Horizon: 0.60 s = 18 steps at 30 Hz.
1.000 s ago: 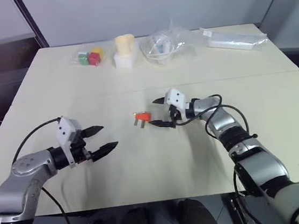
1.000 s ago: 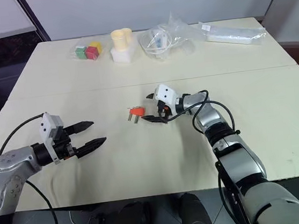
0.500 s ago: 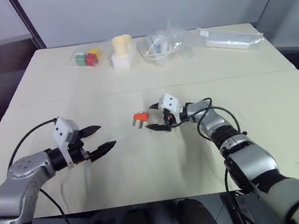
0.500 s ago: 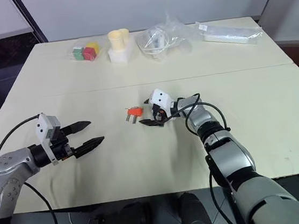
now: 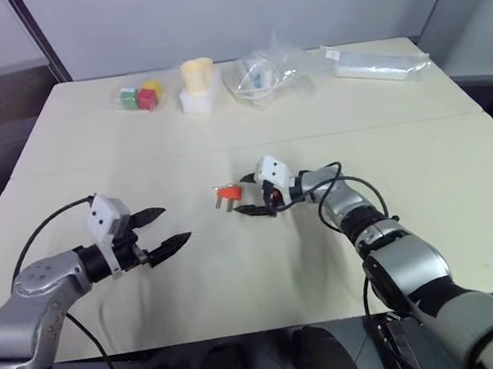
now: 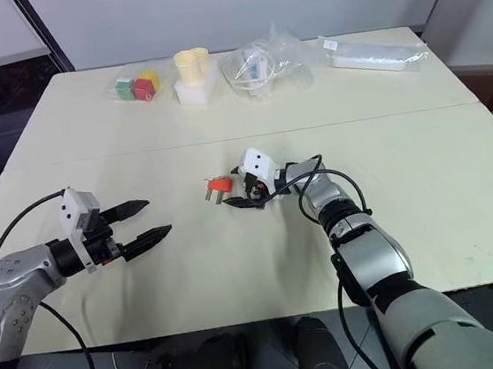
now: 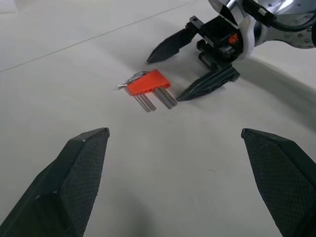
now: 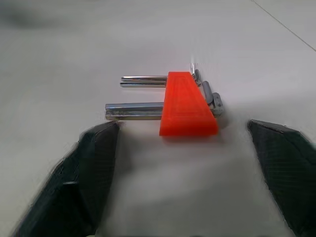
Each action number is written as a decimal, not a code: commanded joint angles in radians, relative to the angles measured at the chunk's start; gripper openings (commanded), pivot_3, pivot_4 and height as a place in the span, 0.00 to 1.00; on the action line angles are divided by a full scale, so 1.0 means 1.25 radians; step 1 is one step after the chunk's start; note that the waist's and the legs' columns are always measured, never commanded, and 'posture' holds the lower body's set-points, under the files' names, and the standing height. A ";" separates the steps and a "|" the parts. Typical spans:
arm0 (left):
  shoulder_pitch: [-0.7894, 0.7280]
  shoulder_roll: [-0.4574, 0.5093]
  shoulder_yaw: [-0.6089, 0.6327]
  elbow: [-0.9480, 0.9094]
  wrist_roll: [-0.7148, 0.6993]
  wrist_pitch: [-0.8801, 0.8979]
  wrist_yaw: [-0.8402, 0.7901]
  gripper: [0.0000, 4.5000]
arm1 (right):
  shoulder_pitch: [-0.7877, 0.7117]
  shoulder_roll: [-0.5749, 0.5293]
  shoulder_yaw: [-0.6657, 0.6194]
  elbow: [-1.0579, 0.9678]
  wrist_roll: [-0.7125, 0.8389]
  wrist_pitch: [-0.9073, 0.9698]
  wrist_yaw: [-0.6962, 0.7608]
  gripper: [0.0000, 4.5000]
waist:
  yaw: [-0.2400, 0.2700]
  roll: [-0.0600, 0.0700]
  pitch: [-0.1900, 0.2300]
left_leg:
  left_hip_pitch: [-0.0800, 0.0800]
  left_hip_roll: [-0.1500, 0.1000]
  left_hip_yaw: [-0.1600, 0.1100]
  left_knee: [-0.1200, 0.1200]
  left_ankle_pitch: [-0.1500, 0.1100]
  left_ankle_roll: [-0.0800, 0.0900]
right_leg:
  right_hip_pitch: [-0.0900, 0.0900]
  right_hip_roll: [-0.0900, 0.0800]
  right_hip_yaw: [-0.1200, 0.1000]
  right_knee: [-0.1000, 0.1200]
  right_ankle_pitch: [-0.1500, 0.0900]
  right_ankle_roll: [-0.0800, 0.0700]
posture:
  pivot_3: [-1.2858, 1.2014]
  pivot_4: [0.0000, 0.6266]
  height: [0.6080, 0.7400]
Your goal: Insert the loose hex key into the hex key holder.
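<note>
The red holder (image 8: 187, 104) lies flat on the surface (image 5: 241, 292); right gripper (image 6: 245, 193) fingers spread beside it, left gripper (image 5: 167, 230) wide, well apart.

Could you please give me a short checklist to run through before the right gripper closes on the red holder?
1. Hex key holder lies flat on the table, between the right gripper's fingers: ok.
2. Right gripper open, not touching the holder: ok.
3. Silvery keys stick out sideways toward one finger and could be struck on closing: not ok.
4. Loose hex key located: cannot tell; no separate dark key can be made out.
5. Left gripper open, holding nothing, well apart from the holder: ok.
6. Bagged cubes and the other items at the far edge out of the way: ok.
</note>
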 commanded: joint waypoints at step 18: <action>0.015 0.006 0.035 -0.026 -0.007 -0.014 0.016 1.00 | 0.052 -0.072 -0.007 -0.180 -0.063 -0.206 -0.108 0.22 | 0.003 0.000 0.000 | -0.001 0.000 0.000 0.000 0.000 0.000 | -0.001 0.000 0.000 0.001 0.000 0.000 | 0.52 0.24 1.00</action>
